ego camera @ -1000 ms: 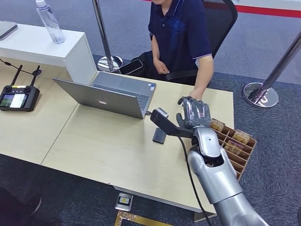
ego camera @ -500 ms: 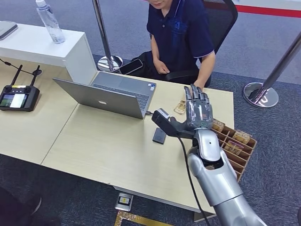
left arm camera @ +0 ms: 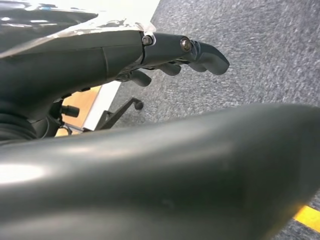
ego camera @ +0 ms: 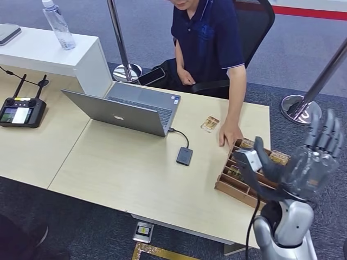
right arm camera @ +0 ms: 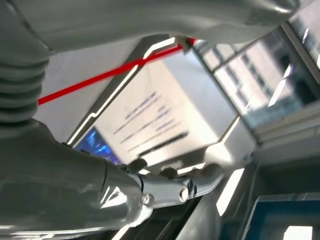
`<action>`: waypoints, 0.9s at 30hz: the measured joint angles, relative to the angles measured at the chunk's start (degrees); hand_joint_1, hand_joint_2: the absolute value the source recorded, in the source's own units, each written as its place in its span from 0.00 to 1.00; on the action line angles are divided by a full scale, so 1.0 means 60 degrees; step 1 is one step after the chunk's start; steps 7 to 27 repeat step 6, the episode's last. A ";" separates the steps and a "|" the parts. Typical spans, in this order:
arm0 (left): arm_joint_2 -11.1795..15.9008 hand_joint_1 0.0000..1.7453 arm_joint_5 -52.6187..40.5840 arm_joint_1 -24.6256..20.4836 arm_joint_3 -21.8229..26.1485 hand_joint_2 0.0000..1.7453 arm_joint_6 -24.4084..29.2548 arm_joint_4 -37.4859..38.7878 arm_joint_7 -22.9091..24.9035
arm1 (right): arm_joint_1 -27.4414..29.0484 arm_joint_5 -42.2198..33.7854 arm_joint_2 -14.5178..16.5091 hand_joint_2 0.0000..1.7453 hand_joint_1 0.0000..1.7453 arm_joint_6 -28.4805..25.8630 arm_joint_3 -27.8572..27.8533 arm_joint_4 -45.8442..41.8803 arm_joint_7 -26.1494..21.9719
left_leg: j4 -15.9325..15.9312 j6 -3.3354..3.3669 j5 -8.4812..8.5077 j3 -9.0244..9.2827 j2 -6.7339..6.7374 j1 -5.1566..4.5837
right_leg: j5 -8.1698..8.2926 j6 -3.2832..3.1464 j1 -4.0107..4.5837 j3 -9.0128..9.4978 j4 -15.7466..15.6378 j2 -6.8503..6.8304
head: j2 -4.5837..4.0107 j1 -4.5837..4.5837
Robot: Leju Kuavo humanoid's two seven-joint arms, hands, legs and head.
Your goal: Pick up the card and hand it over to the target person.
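The card, small and tan, lies flat on the light wooden table in front of the seated person. That person's hand rests at the far corner of the wooden tray. My right hand is raised off the table's right end, beyond the tray, fingers spread and holding nothing. In the right wrist view its fingers stretch out toward the ceiling. In the left wrist view my left hand hangs over grey carpet with its fingers extended and nothing in them.
An open laptop stands left of the card, with a small black device cabled to it. A remote controller and a water bottle are at far left. Stanchion bases stand behind the table.
My right hand has pulled back from above the card to the right and lifted clear of the table. The card stays on the table. The person's hand has moved onto the tray corner.
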 joint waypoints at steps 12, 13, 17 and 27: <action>-0.0046 0.00 0.0102 0.0012 0.0099 0.00 0.0144 -0.0016 0.0049 | -0.0004 -0.3629 -0.0162 0.00 0.00 0.0022 -0.1745 0.2087 -0.0544 | -0.0023 0.0001 0.0001 0.0029 0.0037 0.0007 | 0.0020 0.0003 0.0008 0.0024 -0.0028 0.0037 | 0.0000 0.0000; -0.0046 0.00 0.0102 0.0012 0.0099 0.00 0.0144 -0.0016 0.0049 | -0.0004 -0.3629 -0.0162 0.00 0.00 0.0022 -0.1745 0.2087 -0.0544 | -0.0023 0.0001 0.0001 0.0029 0.0037 0.0007 | 0.0020 0.0003 0.0008 0.0024 -0.0028 0.0037 | 0.0000 0.0000; -0.0046 0.00 0.0102 0.0012 0.0099 0.00 0.0144 -0.0016 0.0049 | -0.0004 -0.3629 -0.0162 0.00 0.00 0.0022 -0.1745 0.2087 -0.0544 | -0.0023 0.0001 0.0001 0.0029 0.0037 0.0007 | 0.0020 0.0003 0.0008 0.0024 -0.0028 0.0037 | 0.0000 0.0000; -0.0046 0.00 0.0102 0.0012 0.0099 0.00 0.0144 -0.0016 0.0049 | -0.0004 -0.3629 -0.0162 0.00 0.00 0.0022 -0.1745 0.2087 -0.0544 | -0.0023 0.0001 0.0001 0.0029 0.0037 0.0007 | 0.0020 0.0003 0.0008 0.0024 -0.0028 0.0037 | 0.0000 0.0000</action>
